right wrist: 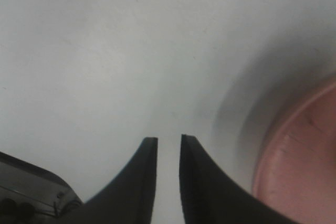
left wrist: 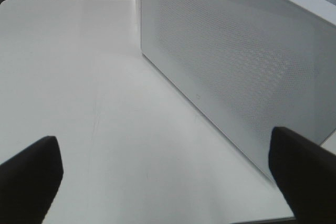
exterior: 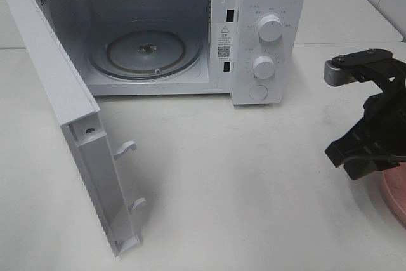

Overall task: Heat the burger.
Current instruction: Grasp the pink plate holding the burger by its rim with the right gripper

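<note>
**While the oven gapes, both tools hold nothing**

Where the desk (exterior: 222, 188) comes nearest the high camera, the free edge of the door (exterior: 57, 93) reaches down to about 7 o'clock. Two white latch hooks (exterior: 127, 148) jut from its inner face. At 4 o'clock, cut off by the frame edge, lies an arc of the pink plate (exterior: 396, 195). The burger itself falls outside every view, so I cannot tell where it sits.

Just above that rim, at 3 o'clock, hangs the right tool (right wrist: 168, 142). Its wrist camera shows the two dark fingers (right wrist: 144, 182) parted by only a narrow slit, with bare desk showing through and nothing gripped. Their tips point at the desk just beside the plate's edge.

Out of the high view, the left tool (left wrist: 165, 182) has its fingers spread wide with nothing between them. It faces the perforated outer panel of the door.

Farther back, at 12 o'clock, stands the white microwave (exterior: 266, 4), its door swung fully out toward 9 o'clock. The glass turntable (exterior: 146, 52) lies bare inside the cavity. On the control panel at 1 o'clock, two knobs (exterior: 271, 28) sit one above the other, with a round button (exterior: 258, 91) under them.
</note>
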Action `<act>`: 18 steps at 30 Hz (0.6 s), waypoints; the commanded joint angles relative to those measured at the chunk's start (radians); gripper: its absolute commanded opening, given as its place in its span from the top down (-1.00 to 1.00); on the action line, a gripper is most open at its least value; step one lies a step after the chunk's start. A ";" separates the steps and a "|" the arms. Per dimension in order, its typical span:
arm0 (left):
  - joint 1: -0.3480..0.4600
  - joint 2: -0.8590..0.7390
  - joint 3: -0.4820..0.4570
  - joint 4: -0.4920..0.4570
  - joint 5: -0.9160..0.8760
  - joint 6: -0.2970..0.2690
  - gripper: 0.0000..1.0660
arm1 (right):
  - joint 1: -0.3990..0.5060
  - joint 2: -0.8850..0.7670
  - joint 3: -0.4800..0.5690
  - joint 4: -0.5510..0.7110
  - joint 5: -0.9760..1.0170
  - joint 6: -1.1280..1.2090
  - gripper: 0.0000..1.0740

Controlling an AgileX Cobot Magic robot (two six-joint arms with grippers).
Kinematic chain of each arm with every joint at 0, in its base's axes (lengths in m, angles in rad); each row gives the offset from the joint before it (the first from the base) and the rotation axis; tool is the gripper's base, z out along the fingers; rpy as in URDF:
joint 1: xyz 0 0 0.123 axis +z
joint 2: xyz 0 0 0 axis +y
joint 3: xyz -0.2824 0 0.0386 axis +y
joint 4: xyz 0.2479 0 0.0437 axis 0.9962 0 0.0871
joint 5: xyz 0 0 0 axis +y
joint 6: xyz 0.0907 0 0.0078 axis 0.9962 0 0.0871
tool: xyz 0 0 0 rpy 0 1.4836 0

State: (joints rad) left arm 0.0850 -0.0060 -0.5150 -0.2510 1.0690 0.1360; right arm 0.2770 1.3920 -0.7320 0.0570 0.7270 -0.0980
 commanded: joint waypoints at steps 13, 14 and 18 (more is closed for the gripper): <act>-0.001 -0.016 0.000 -0.001 -0.006 -0.004 -0.87 | -0.006 -0.007 0.001 -0.288 0.039 0.152 -0.73; -0.001 -0.016 0.000 -0.001 -0.006 -0.004 -0.87 | -0.006 -0.007 0.001 -0.300 0.033 0.152 -0.77; -0.001 -0.016 0.000 -0.001 -0.006 -0.004 -0.87 | -0.006 -0.007 0.001 -0.301 0.026 0.162 -0.76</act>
State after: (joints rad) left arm 0.0850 -0.0060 -0.5150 -0.2510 1.0690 0.1360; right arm 0.2760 1.3910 -0.7320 -0.2360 0.7560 0.0570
